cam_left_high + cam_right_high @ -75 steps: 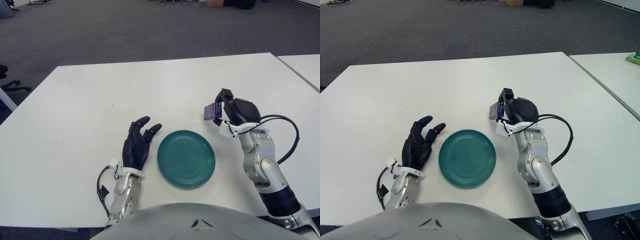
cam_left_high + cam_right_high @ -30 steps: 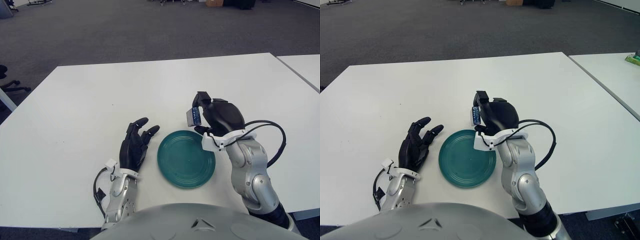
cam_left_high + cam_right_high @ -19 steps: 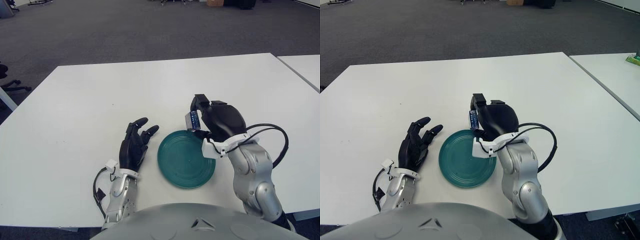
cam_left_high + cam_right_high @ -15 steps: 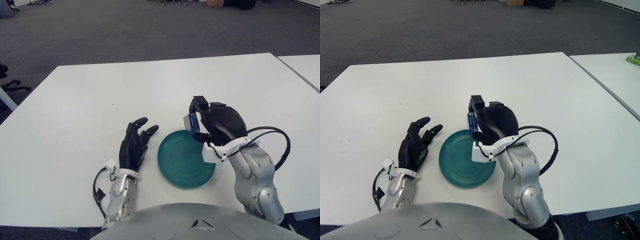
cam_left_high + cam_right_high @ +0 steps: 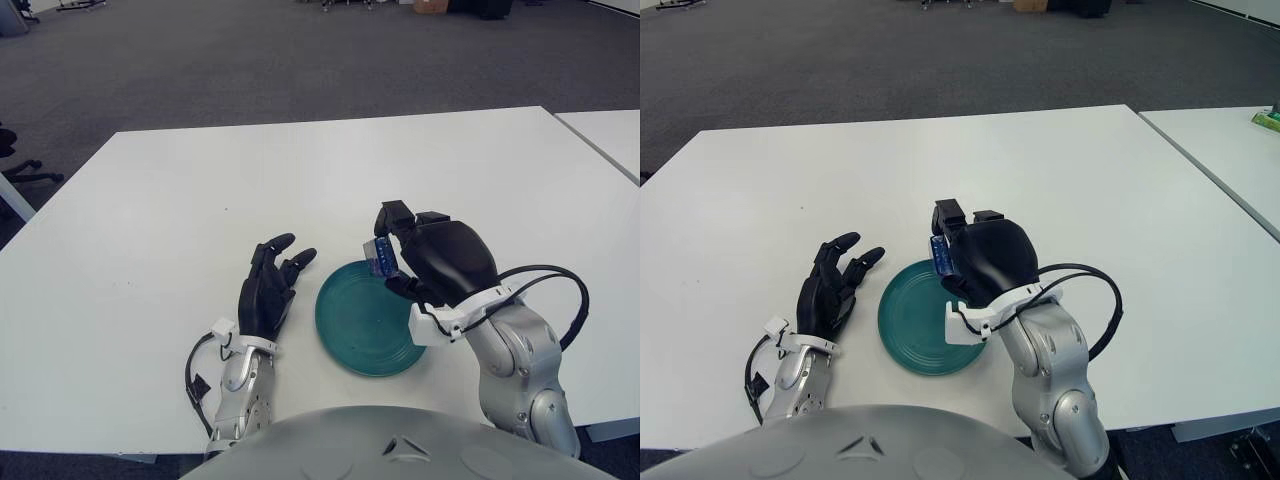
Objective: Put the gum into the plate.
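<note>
A small blue gum pack [image 5: 382,256] is pinched in my right hand [image 5: 400,255], which hovers over the far right part of the round teal plate [image 5: 355,325]. In the right eye view the gum [image 5: 940,254] shows above the plate's [image 5: 910,325] far edge. My left hand [image 5: 268,288] shows just left of the plate, black fingers spread and holding nothing.
The plate sits on a white table [image 5: 200,200] near its front edge. A second white table [image 5: 610,130] stands to the right across a narrow gap. Grey carpet lies beyond.
My right hand has carried the gum leftward and toward me, from right of the plate to above its far right part. The left hand has barely moved.
</note>
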Motion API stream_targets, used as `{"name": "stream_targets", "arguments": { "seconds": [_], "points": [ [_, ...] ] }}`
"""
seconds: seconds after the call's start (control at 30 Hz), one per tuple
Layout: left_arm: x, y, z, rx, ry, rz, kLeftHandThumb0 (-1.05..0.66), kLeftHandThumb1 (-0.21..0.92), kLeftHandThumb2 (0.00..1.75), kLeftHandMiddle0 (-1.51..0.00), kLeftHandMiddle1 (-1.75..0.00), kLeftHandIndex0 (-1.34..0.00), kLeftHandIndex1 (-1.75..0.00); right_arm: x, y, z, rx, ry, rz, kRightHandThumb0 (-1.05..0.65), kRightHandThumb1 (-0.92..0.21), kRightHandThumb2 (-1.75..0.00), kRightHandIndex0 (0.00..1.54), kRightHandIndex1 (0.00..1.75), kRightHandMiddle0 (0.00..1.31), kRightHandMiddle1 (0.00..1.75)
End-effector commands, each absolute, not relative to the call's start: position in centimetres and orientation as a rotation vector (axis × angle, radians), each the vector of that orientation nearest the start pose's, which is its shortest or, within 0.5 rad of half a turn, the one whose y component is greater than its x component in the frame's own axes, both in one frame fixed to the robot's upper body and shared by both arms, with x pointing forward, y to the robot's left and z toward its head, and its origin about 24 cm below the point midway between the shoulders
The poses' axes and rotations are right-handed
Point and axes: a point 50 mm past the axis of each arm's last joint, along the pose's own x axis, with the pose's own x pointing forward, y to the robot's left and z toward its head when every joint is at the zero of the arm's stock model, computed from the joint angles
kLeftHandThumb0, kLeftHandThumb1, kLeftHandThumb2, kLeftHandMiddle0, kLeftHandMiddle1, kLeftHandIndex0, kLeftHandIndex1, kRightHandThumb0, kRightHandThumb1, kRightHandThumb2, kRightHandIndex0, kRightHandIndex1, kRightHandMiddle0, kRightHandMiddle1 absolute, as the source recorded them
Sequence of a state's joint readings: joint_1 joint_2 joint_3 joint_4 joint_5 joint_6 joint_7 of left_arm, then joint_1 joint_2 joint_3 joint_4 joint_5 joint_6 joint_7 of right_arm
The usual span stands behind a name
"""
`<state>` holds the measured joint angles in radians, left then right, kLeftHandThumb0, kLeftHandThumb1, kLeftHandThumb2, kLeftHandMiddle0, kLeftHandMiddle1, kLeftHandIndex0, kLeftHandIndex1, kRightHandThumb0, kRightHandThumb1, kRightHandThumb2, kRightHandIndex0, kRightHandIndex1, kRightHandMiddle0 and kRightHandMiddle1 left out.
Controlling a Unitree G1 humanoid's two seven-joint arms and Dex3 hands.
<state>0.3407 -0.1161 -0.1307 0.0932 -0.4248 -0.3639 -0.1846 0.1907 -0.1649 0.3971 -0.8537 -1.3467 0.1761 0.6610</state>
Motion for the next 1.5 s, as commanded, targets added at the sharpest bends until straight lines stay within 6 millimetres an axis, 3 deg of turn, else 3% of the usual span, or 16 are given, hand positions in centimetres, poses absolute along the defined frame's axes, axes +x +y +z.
{"name": "stream_targets", "arguments": {
  "seconds": [0.0,0.07,0.27,0.37,0.43,0.53,0.63,0.73,1.03,1.47],
  "points": [
    [17.7,10.5,-2.2,-0.622,0.075,0.022,-0.89,0.92,0.85,-0.47,-0.88,-0.19,-1.26,16.9,-9.9,15.2,-1.352,-0.211,0.356,-0.39,-0.69,-0.84,0.53,1.70,0.34,1.75],
    [17.8,10.5,-2.2,-0.624,0.074,0.023,-0.89,0.92,0.85,-0.47,-0.88,-0.19,-1.26,16.8,-10.0,15.1,-1.354,-0.205,0.364,-0.39,-0.70,-0.82,0.52,1.64,0.33,1.75],
    [17.8,10.5,-2.2,-0.624,0.067,0.021,-0.91,0.92,0.86,-0.46,-0.87,-0.18,-1.26,16.4,-10.5,14.5,-1.374,-0.173,0.408,-0.36,-0.88,-0.57,0.46,1.32,0.21,1.75],
    [17.9,10.4,-2.1,-0.629,0.061,0.010,-0.93,0.92,0.86,-0.45,-0.87,-0.17,-1.26,16.7,-10.8,13.8,-1.411,-0.157,0.427,-0.68,-0.91,-0.68,0.36,0.88,0.06,1.21],
    [17.9,10.4,-2.1,-0.635,0.058,0.004,-0.93,0.92,0.87,-0.45,-0.87,-0.17,-1.26,16.9,-10.9,13.4,-1.445,-0.152,0.434,-0.75,-0.91,-0.71,0.34,0.74,0.03,1.08],
    [18.0,10.3,-2.2,-0.643,0.056,-0.001,-0.94,0.92,0.88,-0.46,-0.88,-0.17,-1.26,17.0,-10.9,13.4,-1.497,-0.158,0.446,-0.92,-0.92,-0.78,0.28,0.36,0.01,0.75],
    [18.0,10.3,-2.2,-0.647,0.055,0.000,-0.95,0.92,0.89,-0.46,-0.88,-0.17,-1.26,17.0,-10.9,13.3,-1.517,-0.171,0.454,-1.00,-0.92,-0.80,0.20,0.18,0.00,0.53],
    [18.1,10.3,-2.1,-0.645,0.054,0.000,-0.95,0.92,0.91,-0.47,-0.88,-0.18,-1.25,17.0,-10.9,13.2,-1.518,-0.184,0.457,-1.03,-0.92,-0.80,0.09,0.07,0.00,0.32],
    [18.1,10.3,-2.1,-0.631,0.057,0.007,-0.97,0.92,0.96,-0.45,-0.87,-0.16,-1.22,17.0,-11.0,13.0,-1.492,-0.201,0.463,-1.05,-0.92,-0.84,0.00,0.00,0.00,0.04],
    [18.3,10.2,-2.0,-0.619,0.061,0.006,-0.97,0.92,0.99,-0.46,-0.87,-0.15,-1.20,17.2,-11.1,12.4,-1.446,-0.191,0.471,-1.05,-0.92,-0.85,0.00,0.00,0.00,0.00]
  ]
}}
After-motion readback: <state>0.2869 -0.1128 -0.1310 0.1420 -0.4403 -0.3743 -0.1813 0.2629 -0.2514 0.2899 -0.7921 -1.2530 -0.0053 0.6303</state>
